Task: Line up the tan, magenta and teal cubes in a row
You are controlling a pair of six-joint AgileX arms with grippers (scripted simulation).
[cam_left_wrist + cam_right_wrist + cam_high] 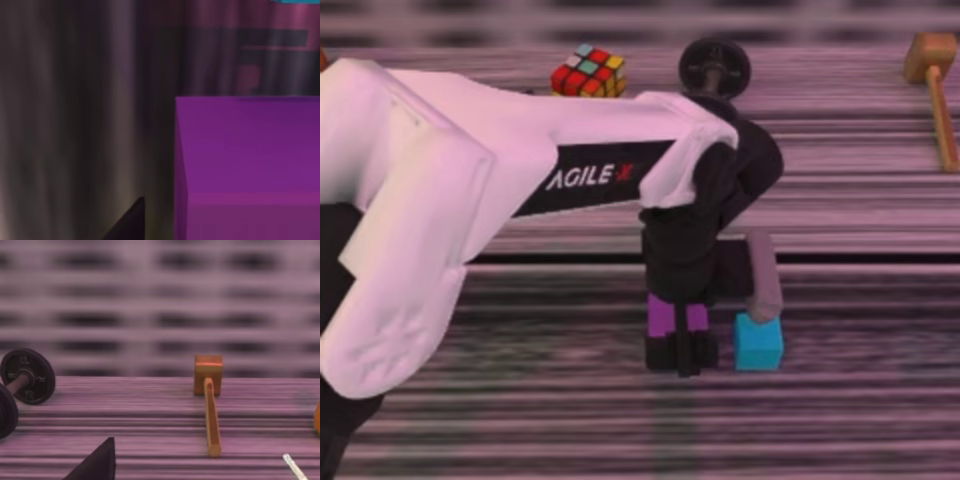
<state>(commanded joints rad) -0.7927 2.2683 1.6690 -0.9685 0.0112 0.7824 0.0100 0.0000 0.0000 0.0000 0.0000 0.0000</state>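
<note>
Two of the three cubes show from above: the magenta cube (668,314) sits between the left gripper's (681,352) fingers, jaws open around it, with the teal cube (758,342) just beside it at three o'clock. The tan cube is hidden. Left wrist view: the magenta cube fills the lower right of the frame. Right wrist view: a wooden mallet (209,401) and a dumbbell (22,380); that arm is parked out of sight. Judging by this, the row is partly built.

Magenta cube (678,316) beside teal cube (758,342)
</note>
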